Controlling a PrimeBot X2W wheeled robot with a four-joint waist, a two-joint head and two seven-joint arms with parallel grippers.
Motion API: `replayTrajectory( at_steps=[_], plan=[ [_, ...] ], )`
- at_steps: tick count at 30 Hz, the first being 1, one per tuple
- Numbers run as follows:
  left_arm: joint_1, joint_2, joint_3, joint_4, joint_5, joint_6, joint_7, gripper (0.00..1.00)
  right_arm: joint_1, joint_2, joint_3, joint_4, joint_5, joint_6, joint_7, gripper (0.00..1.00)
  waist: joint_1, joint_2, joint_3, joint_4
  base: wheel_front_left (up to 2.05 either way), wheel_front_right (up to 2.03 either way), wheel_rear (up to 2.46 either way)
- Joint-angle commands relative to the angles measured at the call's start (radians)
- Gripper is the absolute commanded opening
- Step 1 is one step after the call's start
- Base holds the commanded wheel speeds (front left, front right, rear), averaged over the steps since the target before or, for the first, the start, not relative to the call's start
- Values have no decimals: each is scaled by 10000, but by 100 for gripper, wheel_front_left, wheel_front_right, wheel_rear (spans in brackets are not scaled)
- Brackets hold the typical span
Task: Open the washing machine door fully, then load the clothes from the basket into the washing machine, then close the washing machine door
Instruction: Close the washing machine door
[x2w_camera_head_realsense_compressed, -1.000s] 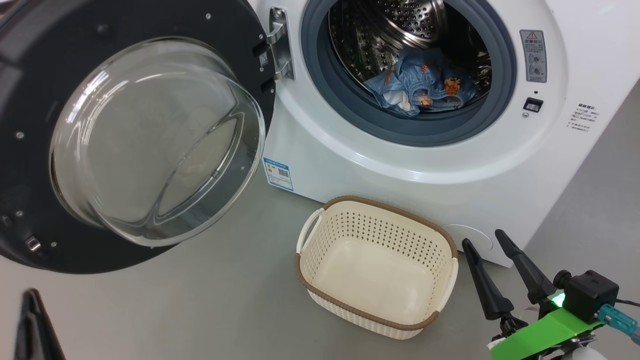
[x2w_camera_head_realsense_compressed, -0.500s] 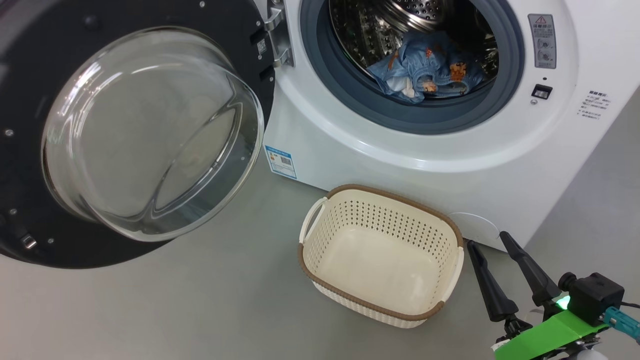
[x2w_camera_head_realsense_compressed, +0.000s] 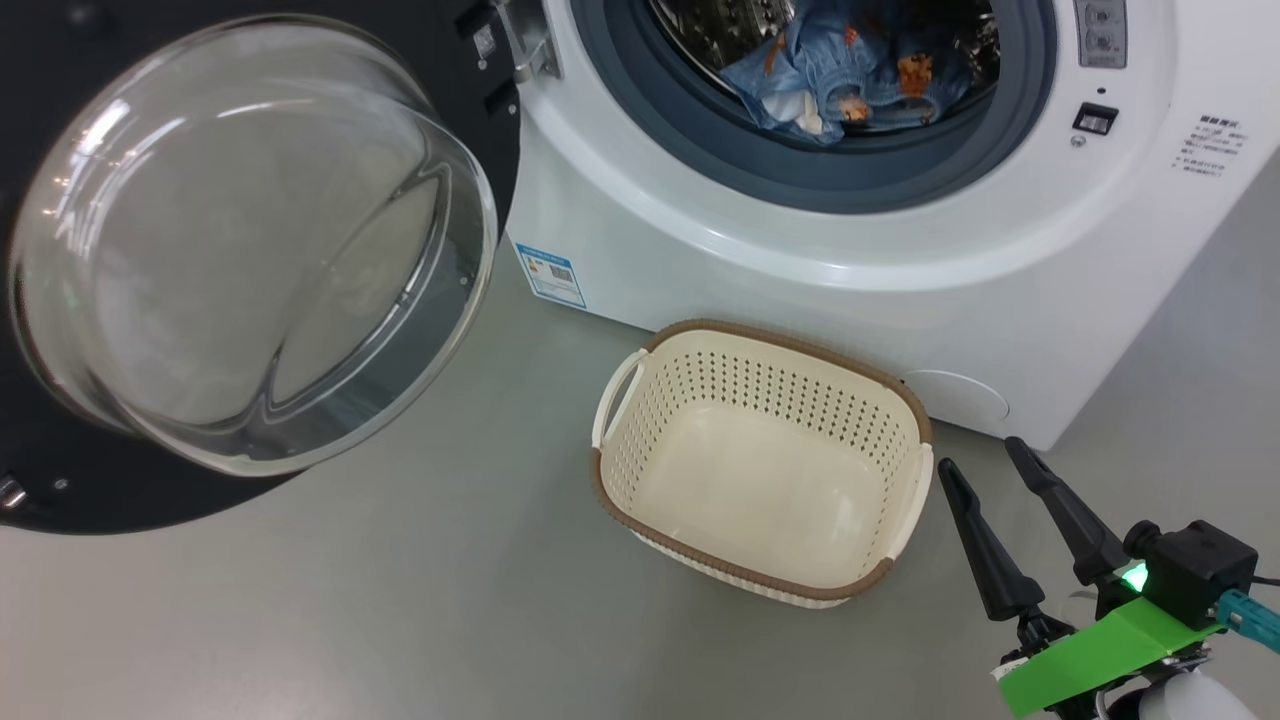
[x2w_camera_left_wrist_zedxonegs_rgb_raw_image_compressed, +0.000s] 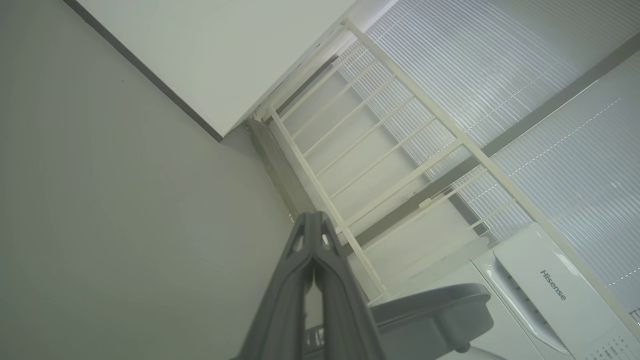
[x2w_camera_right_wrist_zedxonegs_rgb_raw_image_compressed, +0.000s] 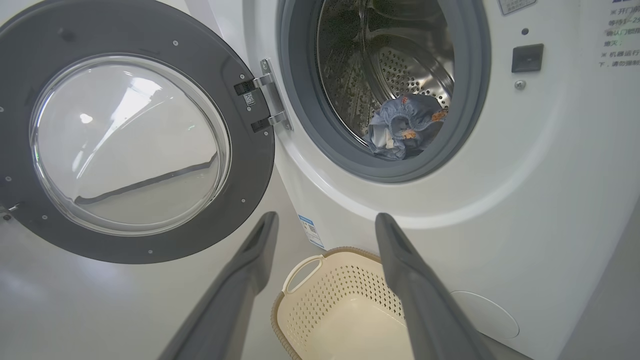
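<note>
The washing machine (x2w_camera_head_realsense_compressed: 830, 250) (x2w_camera_right_wrist_zedxonegs_rgb_raw_image_compressed: 550, 165) stands ahead with its door (x2w_camera_head_realsense_compressed: 250, 250) (x2w_camera_right_wrist_zedxonegs_rgb_raw_image_compressed: 130, 140) swung wide open to the left. The clothes (x2w_camera_head_realsense_compressed: 840, 70) (x2w_camera_right_wrist_zedxonegs_rgb_raw_image_compressed: 402, 127), light blue with orange bears, lie inside the steel drum. On the floor in front sits the basket (x2w_camera_head_realsense_compressed: 760, 455) (x2w_camera_right_wrist_zedxonegs_rgb_raw_image_compressed: 345, 310), empty. My right gripper (x2w_camera_head_realsense_compressed: 980, 465) (x2w_camera_right_wrist_zedxonegs_rgb_raw_image_compressed: 325, 222) is open, low at the right of the basket, holding nothing. My left gripper (x2w_camera_left_wrist_zedxonegs_rgb_raw_image_compressed: 314, 215) is shut with nothing in it, pointing away towards a wall and a white gate.
Grey floor (x2w_camera_head_realsense_compressed: 400, 600) spreads in front of the machine and under the open door. A white barred gate (x2w_camera_left_wrist_zedxonegs_rgb_raw_image_compressed: 380, 150) and a white appliance (x2w_camera_left_wrist_zedxonegs_rgb_raw_image_compressed: 545, 285) appear in the left wrist view.
The head camera has tilted downward, so machine, door and basket sit higher in the picture. A dark left fingertip seen at the lower left a second ago is gone.
</note>
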Motion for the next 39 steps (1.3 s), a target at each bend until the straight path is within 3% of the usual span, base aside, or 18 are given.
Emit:
replayTrajectory(
  at_steps=[1, 4, 14, 28, 39],
  plan=[
    [-480, 805, 46, 158, -249, 3, 657, 0, -279, -174, 173, -275, 50, 56, -80, 100, 0, 0, 253, -101, 0, 0, 0],
    [-814, 1017, -292, 799, -364, 3, 1661, 0, -360, -216, 199, -277, 35, 56, -80, 100, 0, 0, 422, -141, 0, 0, 0],
    [-1590, 1164, -1025, 1890, -302, 223, 3443, 0, -270, -215, 119, -296, 33, 56, -80, 100, 0, 0, 558, -25, 0, 0, 0],
    [-1331, 929, -1509, 1646, -403, 143, 4917, 0, -311, -321, 109, -297, 66, 56, -80, 100, 0, 0, 512, 152, 0, 0, 0],
    [-863, 812, -1893, 854, -763, 39, 6699, 0, -124, -282, -91, -269, 62, 56, -80, 100, 0, 0, 213, 287, 0, 0, 0]
  ],
)
